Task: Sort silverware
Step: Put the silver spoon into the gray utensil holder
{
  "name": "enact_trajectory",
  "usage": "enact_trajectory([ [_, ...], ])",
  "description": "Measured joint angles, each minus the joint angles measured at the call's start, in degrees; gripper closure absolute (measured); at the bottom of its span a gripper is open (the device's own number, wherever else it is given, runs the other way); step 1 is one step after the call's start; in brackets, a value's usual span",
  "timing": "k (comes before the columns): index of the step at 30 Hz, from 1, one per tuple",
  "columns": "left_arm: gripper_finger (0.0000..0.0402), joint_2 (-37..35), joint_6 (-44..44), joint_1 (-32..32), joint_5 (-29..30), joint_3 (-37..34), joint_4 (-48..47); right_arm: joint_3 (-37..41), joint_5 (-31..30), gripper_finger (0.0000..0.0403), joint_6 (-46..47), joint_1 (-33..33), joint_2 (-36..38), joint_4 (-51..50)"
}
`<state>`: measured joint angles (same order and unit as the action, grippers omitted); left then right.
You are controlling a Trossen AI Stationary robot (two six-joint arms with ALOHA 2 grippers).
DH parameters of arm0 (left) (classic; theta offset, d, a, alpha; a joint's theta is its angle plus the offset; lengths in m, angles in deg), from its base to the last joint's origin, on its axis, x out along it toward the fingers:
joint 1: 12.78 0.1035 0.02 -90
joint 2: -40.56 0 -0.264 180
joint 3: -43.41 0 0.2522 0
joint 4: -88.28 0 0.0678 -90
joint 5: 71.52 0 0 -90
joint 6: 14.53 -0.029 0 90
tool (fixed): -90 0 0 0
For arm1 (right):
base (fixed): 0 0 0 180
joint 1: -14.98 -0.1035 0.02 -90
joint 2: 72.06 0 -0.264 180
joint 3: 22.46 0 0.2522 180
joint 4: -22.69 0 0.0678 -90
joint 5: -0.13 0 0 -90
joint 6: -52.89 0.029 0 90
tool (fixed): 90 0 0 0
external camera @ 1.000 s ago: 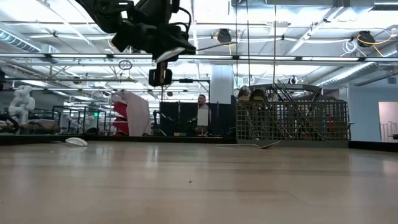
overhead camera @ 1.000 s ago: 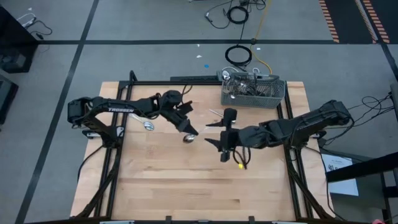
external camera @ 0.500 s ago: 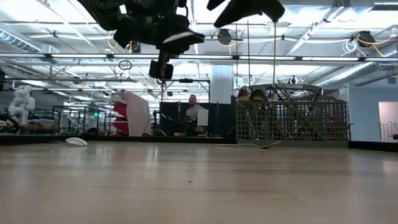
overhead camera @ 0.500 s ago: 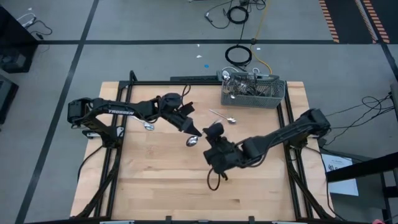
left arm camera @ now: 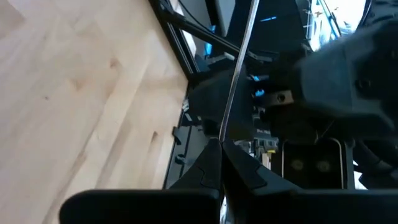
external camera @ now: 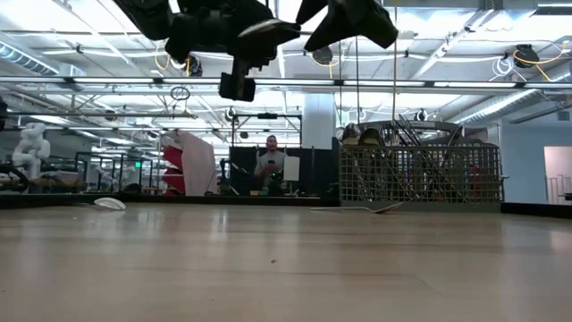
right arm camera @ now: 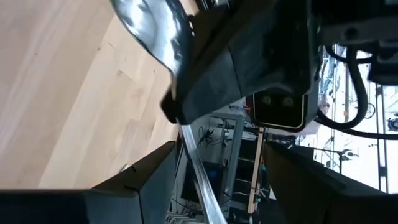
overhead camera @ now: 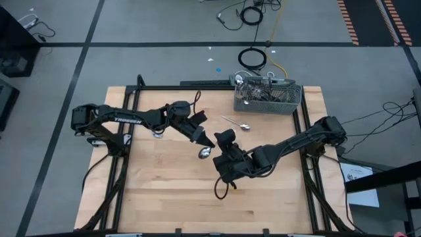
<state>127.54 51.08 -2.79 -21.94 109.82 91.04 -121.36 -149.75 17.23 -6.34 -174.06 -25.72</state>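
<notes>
the right gripper point(overhead camera: 220, 146) had turned and come down, jaws wide around the spoon point(overhead camera: 205, 152) pinched in the closed left gripper point(overhead camera: 202, 139); the basket held jumbled silverware point(overhead camera: 255, 89).

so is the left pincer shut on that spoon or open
Shut on the spoon. The left pincer has its two dark fingers pressed together around the thin handle, bowl hanging above the table.

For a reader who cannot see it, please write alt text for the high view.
Above a wooden table, the left gripper holds a spoon toward the open right gripper. A wire basket of cutlery stands at the far right corner.
</notes>
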Motion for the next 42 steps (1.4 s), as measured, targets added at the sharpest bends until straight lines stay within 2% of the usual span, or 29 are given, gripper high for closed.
enact_trajectory([
  [4, 0.0395, 0.0, -0.2, -0.8, 0.0, 0.0, 0.2, 0.0, -0.5, 0.0177, 0.0, 0.3, 0.0, 0.9],
  [8, 0.0395, -0.1, -0.5, -0.9, -0.3, 0.1, 0.7, 0.0, -1.6, 0.0212, -1.0, -0.2, 0.0, 3.8],
  [14, 0.0395, -0.1, 0.0, -0.8, -0.3, 0.1, 4.2, 0.0, -1.1, 0.0313, -0.1, -0.7, 0.0, 4.0],
  [18, 0.0394, -0.1, 0.6, -0.9, -0.2, 0.0, 5.0, 0.0, 3.5, 0.0388, 3.8, -0.9, 0.1, 2.7],
  [21, 0.0384, -0.1, -0.7, -0.8, 0.1, 0.0, 5.0, 0.1, 5.5, 0.0396, 10.4, -0.9, 0.1, 1.8],
  [25, 0.035, -0.1, -6.2, -0.3, 0.6, 0.0, 5.4, 0.0, 6.3, 0.0401, 18.4, -1.0, 0.2, 0.4],
  [29, 0.032, 0.0, -12.6, 1.4, -0.9, 0.0, 5.4, 0.0, 10.5, 0.0403, 24.0, -1.1, 0.8, -0.6],
  [30, 0.0316, 0.0, -13.7, 2.2, 0.3, 0.0, 5.6, 0.0, 12.7, 0.0402, 25.6, -1.1, 0.8, -0.9],
  [34, 0.0311, 0.0, -17.1, 5.9, 1.8, 0.1, 5.8, 0.0, 17.8, 0.0402, 30.7, -1.6, 1.0, -4.0],
  [39, 0.0311, 0.0, -21.4, 10.0, 1.2, 0.1, 5.4, 0.0, 19.0, 0.0402, 36.3, -1.0, 1.6, -5.3],
  [42, 0.0311, 0.0, -23.0, 11.6, 1.3, 0.1, 5.4, 0.8, 23.8, 0.0402, 42.0, 0.0, 4.4, -7.4],
])
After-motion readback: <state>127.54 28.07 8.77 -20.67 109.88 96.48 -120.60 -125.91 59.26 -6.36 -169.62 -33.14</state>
